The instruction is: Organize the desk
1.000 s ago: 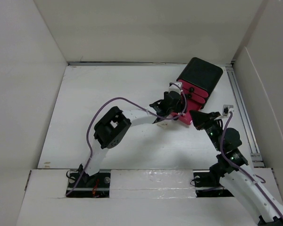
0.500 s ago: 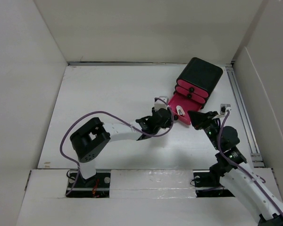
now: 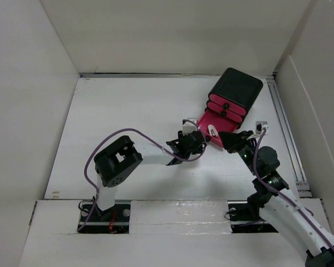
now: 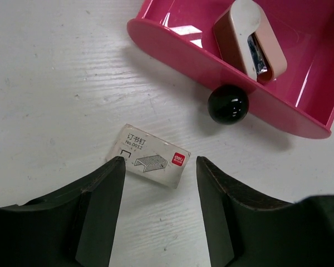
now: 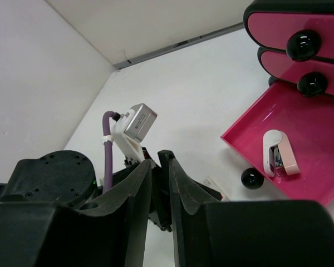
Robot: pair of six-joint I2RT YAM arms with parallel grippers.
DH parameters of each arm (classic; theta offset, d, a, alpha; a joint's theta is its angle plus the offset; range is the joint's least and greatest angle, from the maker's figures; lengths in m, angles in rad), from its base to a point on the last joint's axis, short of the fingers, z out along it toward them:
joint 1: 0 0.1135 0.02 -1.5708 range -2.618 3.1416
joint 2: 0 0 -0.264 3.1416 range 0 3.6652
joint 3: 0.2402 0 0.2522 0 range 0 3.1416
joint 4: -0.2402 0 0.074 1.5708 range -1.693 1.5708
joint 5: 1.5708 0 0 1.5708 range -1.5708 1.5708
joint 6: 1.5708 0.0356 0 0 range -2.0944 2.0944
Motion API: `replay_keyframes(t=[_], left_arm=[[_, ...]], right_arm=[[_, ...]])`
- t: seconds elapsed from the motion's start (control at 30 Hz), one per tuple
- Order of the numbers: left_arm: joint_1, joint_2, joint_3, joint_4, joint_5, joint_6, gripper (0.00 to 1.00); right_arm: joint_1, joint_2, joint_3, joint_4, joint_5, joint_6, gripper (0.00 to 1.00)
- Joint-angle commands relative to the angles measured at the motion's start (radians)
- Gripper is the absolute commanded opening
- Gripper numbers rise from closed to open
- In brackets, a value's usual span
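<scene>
From above, the desk (image 3: 128, 122) is the broad white top filling the space between the walls. A black box (image 3: 237, 88) stands at its far right. The box's lowest pink drawer (image 3: 207, 120) is pulled out with a stapler (image 3: 213, 132) lying in it. My left gripper (image 3: 193, 146) reaches to just near-left of that drawer, and my right gripper (image 3: 234, 142) sits just to its near right.

Through my left wrist, my left gripper (image 4: 160, 167) stands half open and low over the desk (image 4: 55, 83), gripping nothing. A small staple box (image 4: 151, 162) lies flat on the white top between my two fingers. Just beyond it are the drawer's (image 4: 172, 47) curved front and its black knob (image 4: 227, 104), with the stapler (image 4: 250, 39) inside.

Through my right wrist, my right gripper (image 5: 157, 158) is closed to a thin slit with nothing in it. Past it, across the desk (image 5: 200, 94), I see my left arm's wrist camera (image 5: 138, 123), the open drawer (image 5: 317, 144) holding the stapler (image 5: 279, 153), and two closed drawers above it.
</scene>
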Motion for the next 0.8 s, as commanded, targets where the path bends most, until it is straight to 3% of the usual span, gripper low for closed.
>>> replay_keyframes(t=[0.0,0.2,0.47,0.77], left_arm=[[0.0,0.034,0.043,-0.033,-0.027,-0.01,0.5],[0.0,0.072,0.078,-0.037,-0.042,0.01,0.5],[0.0,0.058,0.058,-0.046,-0.057,0.082,0.31],[0.0,-0.045,-0.048,-0.03,-0.128,0.207,0.3]], right_arm=[[0.01,-0.001,0.005,0.064,-0.024,-0.001,0.25],[0.01,0.011,0.006,0.067,-0.033,-0.001,0.25],[0.01,0.017,0.007,0.07,-0.024,-0.003,0.26],[0.01,0.034,0.007,0.079,-0.037,0.0,0.26]])
